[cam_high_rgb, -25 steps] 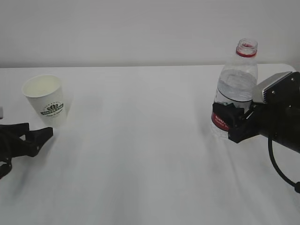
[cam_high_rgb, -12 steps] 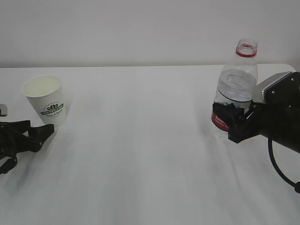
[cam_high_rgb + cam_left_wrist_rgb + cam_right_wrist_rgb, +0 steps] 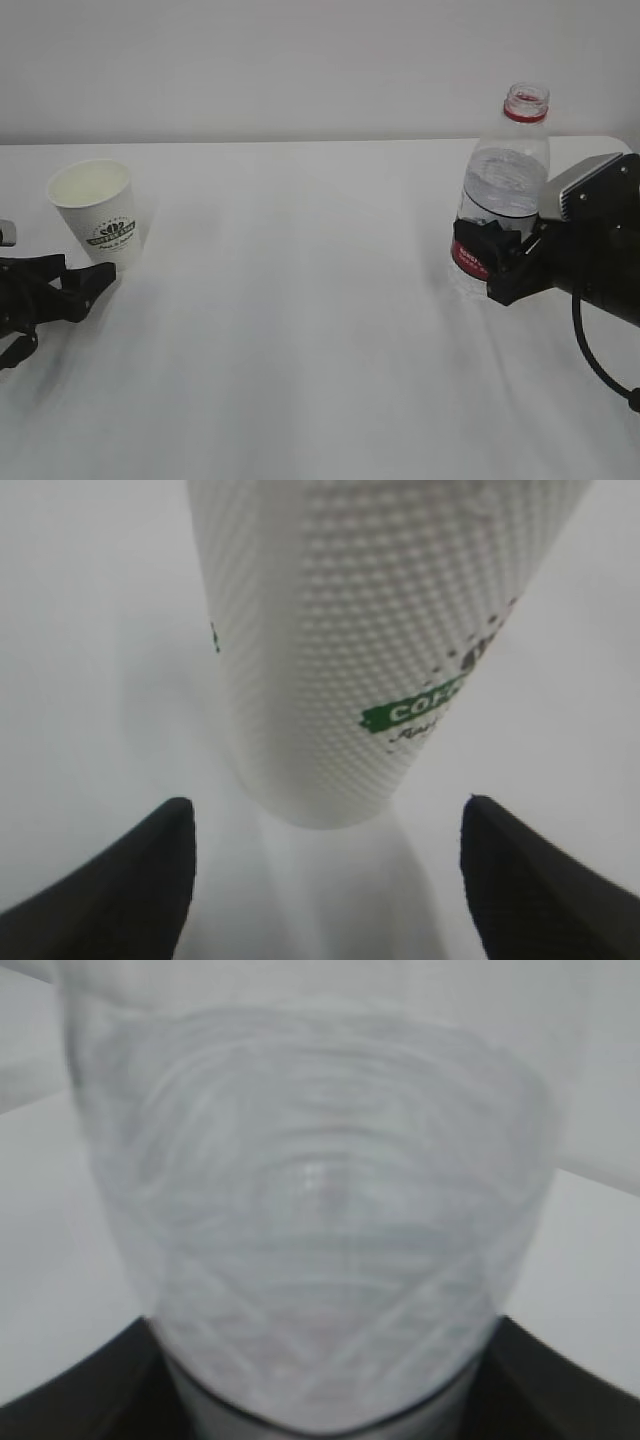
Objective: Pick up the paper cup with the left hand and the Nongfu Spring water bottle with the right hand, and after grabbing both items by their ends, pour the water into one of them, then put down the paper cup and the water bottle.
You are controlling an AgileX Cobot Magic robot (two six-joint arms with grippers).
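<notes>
so the right hand [image 3: 487, 262] is clamping the Nongfu Spring water bottle [image 3: 505, 190] low at the table's right end, while the left hand [image 3: 325, 865] is sitting spread apart just short of the paper cup [image 3: 98, 212], so I'd slide it straight in around the base before squeezing gently.

We saw our left hand [image 3: 75, 285] low at the left edge with its jaws spread wide and nothing between them, while our right hand [image 3: 490, 262] reached in level from the right, its fingers [image 3: 508, 285] closed around something.
</notes>
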